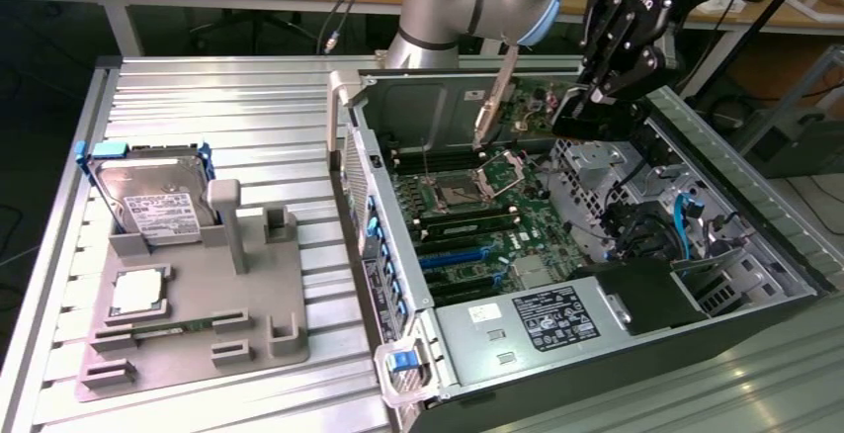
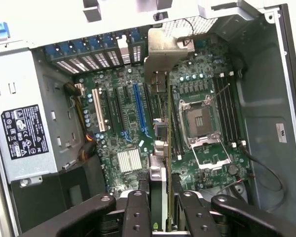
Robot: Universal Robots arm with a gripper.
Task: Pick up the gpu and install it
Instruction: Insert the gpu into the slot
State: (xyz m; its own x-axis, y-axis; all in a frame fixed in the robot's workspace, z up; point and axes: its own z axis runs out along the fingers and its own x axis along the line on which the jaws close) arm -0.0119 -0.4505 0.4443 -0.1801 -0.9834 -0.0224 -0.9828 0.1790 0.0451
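Gripping the thin, dark grey-black gpu card [image 2: 160, 163] edge-on, the black gripper [image 2: 162, 211], jaws partly closed on it, holds it over the green motherboard [image 2: 123, 123] inside the open grey computer case [image 2: 266, 98]. A tilted descent could jam the card beside the blue slot [image 2: 138, 106] or snag its silver bracket [image 2: 164, 49].

a single silver arm [image 1: 442, 18] with pale blue joint caps is seen reaching in from the top of the exterior view. its black gripper [image 1: 596, 107] is pointed downward and tilted slightly toward the exterior view's left. in the wrist view the gripper [image 2: 164, 200] is shown with two black inner fingers [image 2: 136, 215] set upright and parallel, flanked by outer links splayed to either side. the fingers are closed on the gpu [image 2: 163, 133], which is held edge-on between them.
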